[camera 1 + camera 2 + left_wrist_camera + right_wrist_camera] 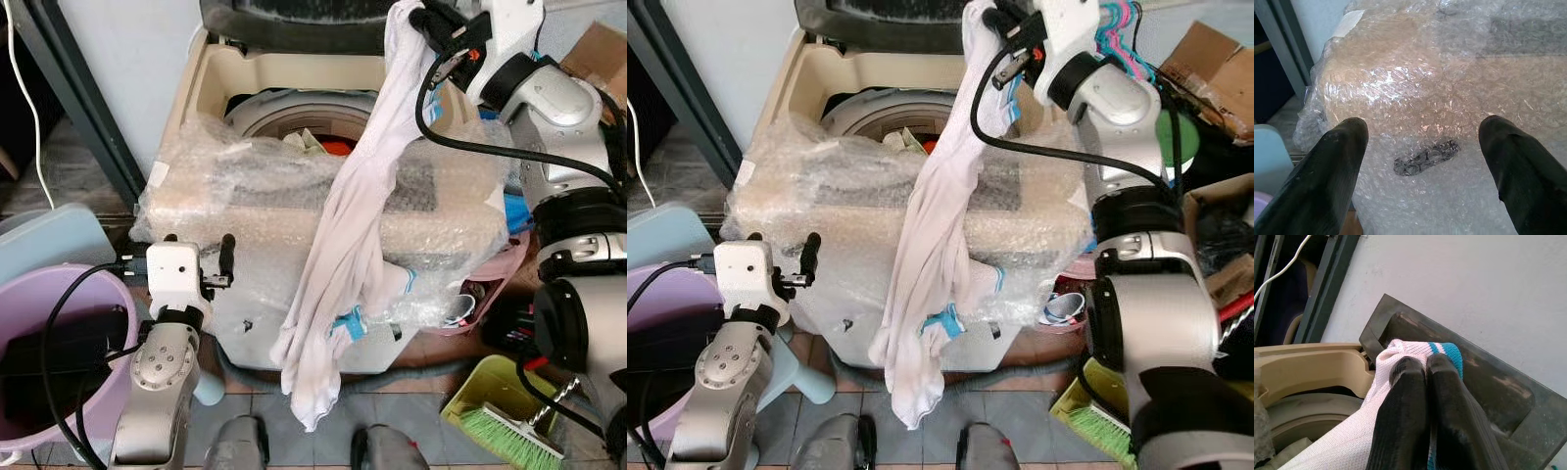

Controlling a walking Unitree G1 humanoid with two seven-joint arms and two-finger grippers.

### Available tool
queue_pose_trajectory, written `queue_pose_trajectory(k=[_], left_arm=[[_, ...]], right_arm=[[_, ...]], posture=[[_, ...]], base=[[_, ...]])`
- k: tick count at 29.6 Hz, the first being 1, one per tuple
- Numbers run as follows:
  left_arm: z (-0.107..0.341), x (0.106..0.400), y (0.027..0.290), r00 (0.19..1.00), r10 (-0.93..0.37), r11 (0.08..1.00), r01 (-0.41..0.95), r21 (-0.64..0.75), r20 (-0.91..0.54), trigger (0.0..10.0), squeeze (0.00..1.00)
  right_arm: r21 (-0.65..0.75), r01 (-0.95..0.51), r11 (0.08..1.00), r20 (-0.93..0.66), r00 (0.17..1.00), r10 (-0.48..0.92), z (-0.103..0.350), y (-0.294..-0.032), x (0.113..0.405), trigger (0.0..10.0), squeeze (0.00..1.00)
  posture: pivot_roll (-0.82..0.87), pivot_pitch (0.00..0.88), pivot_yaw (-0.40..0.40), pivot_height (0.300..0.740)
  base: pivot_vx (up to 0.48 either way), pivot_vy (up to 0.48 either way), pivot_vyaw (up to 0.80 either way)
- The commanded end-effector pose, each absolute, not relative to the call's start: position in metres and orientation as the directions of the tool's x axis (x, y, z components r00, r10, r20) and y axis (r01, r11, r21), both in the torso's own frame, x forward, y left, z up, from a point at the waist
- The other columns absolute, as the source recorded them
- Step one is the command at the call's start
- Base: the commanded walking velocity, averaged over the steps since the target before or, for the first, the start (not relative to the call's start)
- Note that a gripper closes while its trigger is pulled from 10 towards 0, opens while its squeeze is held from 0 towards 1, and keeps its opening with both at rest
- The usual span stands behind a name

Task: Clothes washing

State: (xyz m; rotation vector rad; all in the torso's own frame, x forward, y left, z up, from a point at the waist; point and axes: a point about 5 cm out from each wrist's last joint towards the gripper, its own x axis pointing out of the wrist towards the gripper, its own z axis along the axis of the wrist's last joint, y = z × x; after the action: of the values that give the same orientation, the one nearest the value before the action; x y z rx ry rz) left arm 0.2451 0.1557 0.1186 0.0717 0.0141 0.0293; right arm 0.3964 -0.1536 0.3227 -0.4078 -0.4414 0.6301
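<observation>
White garment (pixel 348 245) is hanging long and vertical from the right gripper (pixel 1425 367), pinched shut on its top edge above the washing machine (pixel 294 147); its drum opening (pixel 294 113) is lying just behind and below.

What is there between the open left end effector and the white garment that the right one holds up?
Only the washing machine's bubble-wrapped front lies between the left end effector and the white garment, as the left eye view shows.

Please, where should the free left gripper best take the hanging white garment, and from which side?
Probably at the garment's mid-length, where it drapes over the bubble-wrapped washer front. The open left gripper could come from its own side, since the right gripper already pinches the top.
</observation>
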Motion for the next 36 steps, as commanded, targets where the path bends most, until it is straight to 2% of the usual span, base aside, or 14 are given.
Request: queue_pose_trajectory(k=[1,7,9,12,15,17,19,26,32,36], left_arm=[[0.126,0.244,0.161,0.999,0.051,0.994,-0.051,0.092,0.005,10.0,0.00],[0.126,0.235,0.172,0.993,0.118,0.988,-0.117,0.106,-0.002,10.0,0.00],[0.115,0.231,0.177,0.981,0.189,0.978,-0.183,0.105,-0.049,10.0,0.00],[0.111,0.231,0.180,0.973,0.222,0.972,-0.215,0.096,-0.070,10.0,0.00],[0.113,0.233,0.176,0.979,0.194,0.978,-0.188,0.094,-0.061,10.0,0.00],[0.116,0.241,0.171,0.987,0.151,0.985,-0.146,0.088,-0.056,10.0,0.00],[0.118,0.247,0.169,0.991,0.125,0.989,-0.120,0.092,-0.052,10.0,0.00],[0.128,0.262,0.163,0.996,0.084,0.992,-0.082,0.094,-0.024,10.0,0.00],[0.129,0.258,0.163,0.997,0.073,0.994,-0.071,0.084,-0.024,10.0,0.00],[0.123,0.254,0.165,0.995,0.092,0.993,-0.088,0.082,-0.046,10.0,0.00]], right_arm=[[-0.520,-0.462,0.718,0.295,0.692,0.659,0.341,-0.147,0.396,10.0,0.00],[-0.519,-0.507,0.688,0.321,0.630,0.707,0.352,-0.136,0.395,10.0,0.00],[-0.473,-0.460,0.752,0.341,0.691,0.637,0.345,-0.139,0.399,10.0,0.00],[-0.415,-0.462,0.784,0.336,0.723,0.603,0.327,-0.139,0.400,10.0,0.00],[-0.417,-0.442,0.794,0.345,0.732,0.588,0.306,-0.146,0.394,10.0,0.00],[-0.385,-0.379,0.841,0.346,0.786,0.513,0.273,-0.160,0.382,10.0,0.00],[-0.382,-0.370,0.847,0.339,0.797,0.501,0.263,-0.165,0.377,10.0,0.00],[-0.423,-0.337,0.841,0.328,0.808,0.489,0.267,-0.170,0.379,10.0,0.00],[-0.446,-0.336,0.830,0.328,0.801,0.500,0.265,-0.165,0.372,10.0,0.00],[-0.392,-0.274,0.878,0.378,0.823,0.425,0.264,-0.165,0.366,10.0,0.00]], posture=[[0.06,0.118,-0.020,0.740],[0.07,0.135,-0.039,0.740],[0.07,0.132,-0.047,0.740],[0.06,0.125,-0.049,0.740],[0.05,0.118,-0.036,0.740],[0.03,0.113,-0.005,0.740],[0.02,0.113,0.016,0.740],[0.01,0.117,0.058,0.740],[0.01,0.118,0.057,0.740],[0.03,0.107,0.051,0.740]], base=[[0.000,0.000,0.00],[0.000,0.000,0.00],[0.000,0.000,0.00],[0.000,0.000,0.00],[0.000,0.000,0.00],[0.000,0.000,0.80],[0.000,0.000,0.80],[0.000,0.000,0.80],[0.000,0.000,0.80],[0.000,0.000,0.80]])
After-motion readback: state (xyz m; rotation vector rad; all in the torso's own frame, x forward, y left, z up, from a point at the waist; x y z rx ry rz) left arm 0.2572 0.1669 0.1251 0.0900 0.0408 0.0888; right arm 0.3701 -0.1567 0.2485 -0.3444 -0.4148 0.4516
